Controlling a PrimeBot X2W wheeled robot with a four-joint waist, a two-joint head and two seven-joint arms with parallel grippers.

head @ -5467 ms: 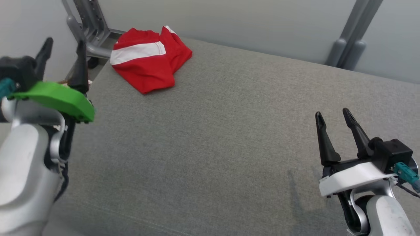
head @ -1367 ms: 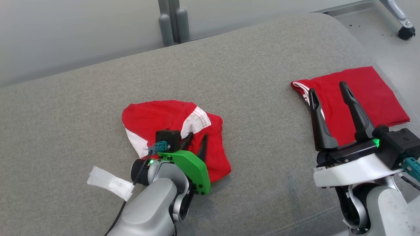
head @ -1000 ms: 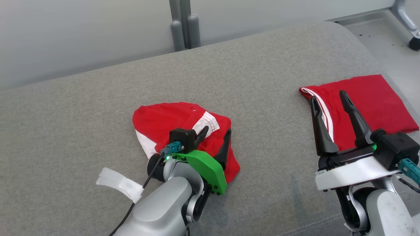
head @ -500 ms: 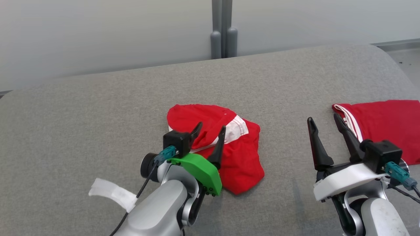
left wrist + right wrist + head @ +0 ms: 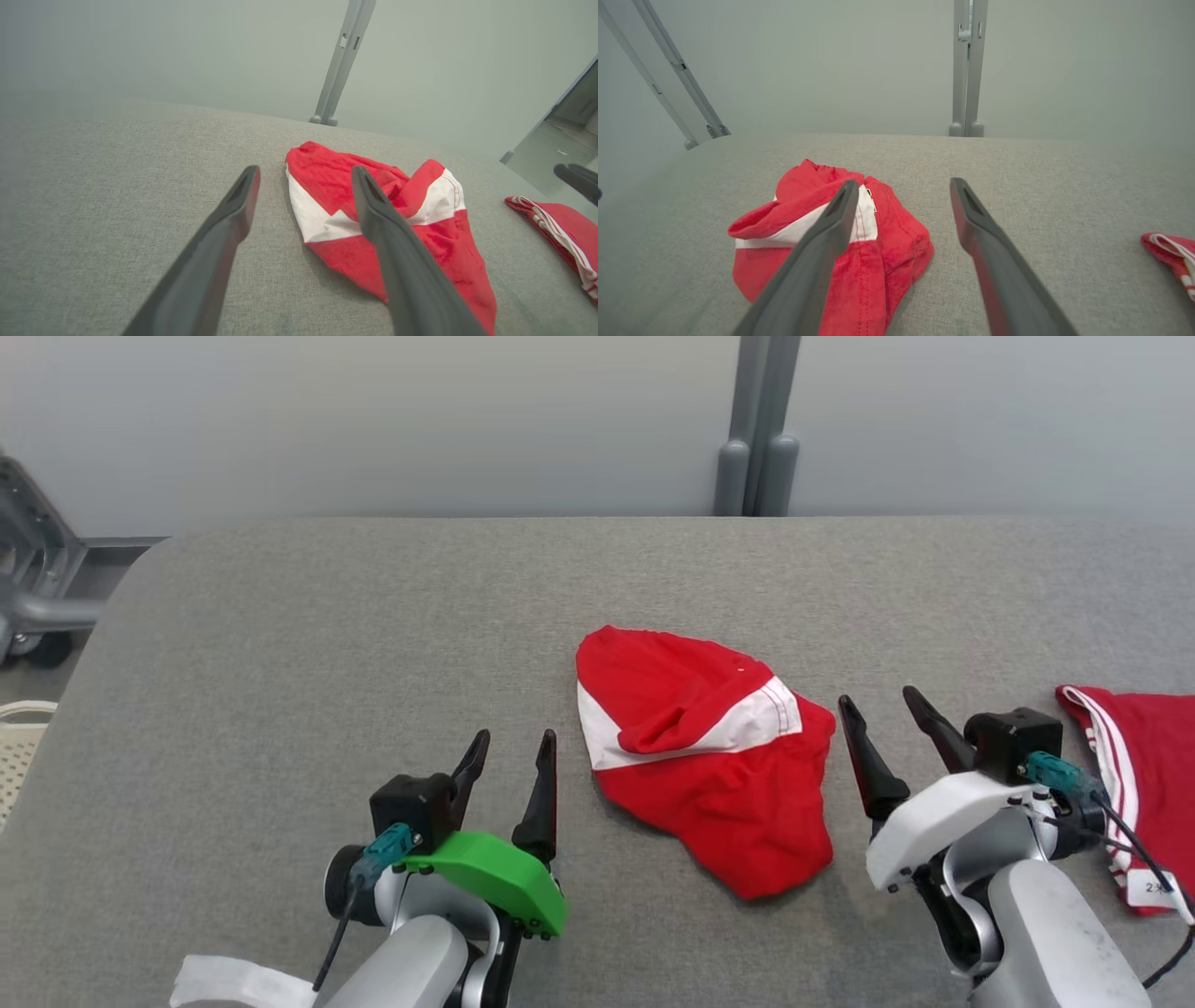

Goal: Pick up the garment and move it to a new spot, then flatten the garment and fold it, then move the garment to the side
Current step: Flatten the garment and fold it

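Wide desk (image 5: 280, 644) covered in grey woven fabric, far left corner rounded. Behind, plain pale grey wall (image 5: 373, 420) with double grey post (image 5: 756, 448). At far left, grey metal frame (image 5: 28, 579) on dark wheel (image 5: 42, 649).

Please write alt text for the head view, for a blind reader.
A crumpled red and white garment lies on a grey fabric-covered table, between the open left gripper and open right gripper. A second red garment lies at far right.

Left tool (image 5: 514, 737) green-plated, right tool (image 5: 878, 698) white-plated, silver forearms (image 5: 1055, 933), teal connectors (image 5: 385, 847).
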